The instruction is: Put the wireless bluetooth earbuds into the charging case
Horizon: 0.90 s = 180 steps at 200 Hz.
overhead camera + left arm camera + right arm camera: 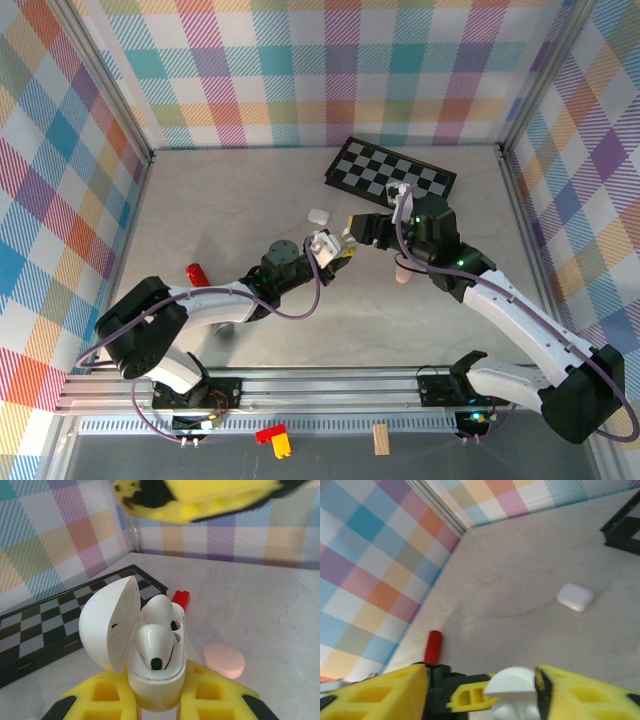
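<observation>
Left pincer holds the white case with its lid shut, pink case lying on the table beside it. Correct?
Not shut: the left wrist view shows the white case in the left pincer with its lid swung open, an earbud inside. The pink case does lie on the table beside it.

Three cases: one open white case (157, 685), one shut white case (319, 215), one pink case (402, 275). Two earbuds (156, 647). One checkerboard (390, 177), one red cylinder (197, 274), one red brick (181, 599). Three loose blocks (380, 438) below the desk's (250, 190) near edge.

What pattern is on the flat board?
The board has black-and-white checks, clearest in the top external view.
</observation>
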### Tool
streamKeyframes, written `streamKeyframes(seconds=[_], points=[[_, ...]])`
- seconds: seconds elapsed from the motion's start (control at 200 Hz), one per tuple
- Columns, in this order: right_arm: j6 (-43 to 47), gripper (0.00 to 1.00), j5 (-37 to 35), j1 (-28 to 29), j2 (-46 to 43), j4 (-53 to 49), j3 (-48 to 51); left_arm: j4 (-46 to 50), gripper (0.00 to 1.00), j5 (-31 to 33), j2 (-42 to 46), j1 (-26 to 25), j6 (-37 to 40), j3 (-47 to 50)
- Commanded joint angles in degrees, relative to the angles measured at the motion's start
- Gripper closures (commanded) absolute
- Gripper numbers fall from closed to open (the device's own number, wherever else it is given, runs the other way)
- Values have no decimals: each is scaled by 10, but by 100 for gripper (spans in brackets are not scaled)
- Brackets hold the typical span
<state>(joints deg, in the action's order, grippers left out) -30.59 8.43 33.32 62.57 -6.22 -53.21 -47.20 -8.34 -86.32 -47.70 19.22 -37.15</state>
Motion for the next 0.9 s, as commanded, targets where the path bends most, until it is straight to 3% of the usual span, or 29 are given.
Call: streamKeyframes(seconds=[0.0,0.115,0.43,0.755,0.895], points=[[52,33,-38,-3,26,-101,-60,12,100,-38,21,4,43,-1],[86,28,-38,-8,66,-161,-105,8,100,-34,24,4,46,-2],[135,27,-1,-18,125,-216,-144,4,100,-28,26,4,46,-12],[170,27,22,-18,73,-247,-98,-7,100,-20,26,8,18,-10],[173,27,26,-18,25,-228,-71,33,100,-31,42,18,0,-14]])
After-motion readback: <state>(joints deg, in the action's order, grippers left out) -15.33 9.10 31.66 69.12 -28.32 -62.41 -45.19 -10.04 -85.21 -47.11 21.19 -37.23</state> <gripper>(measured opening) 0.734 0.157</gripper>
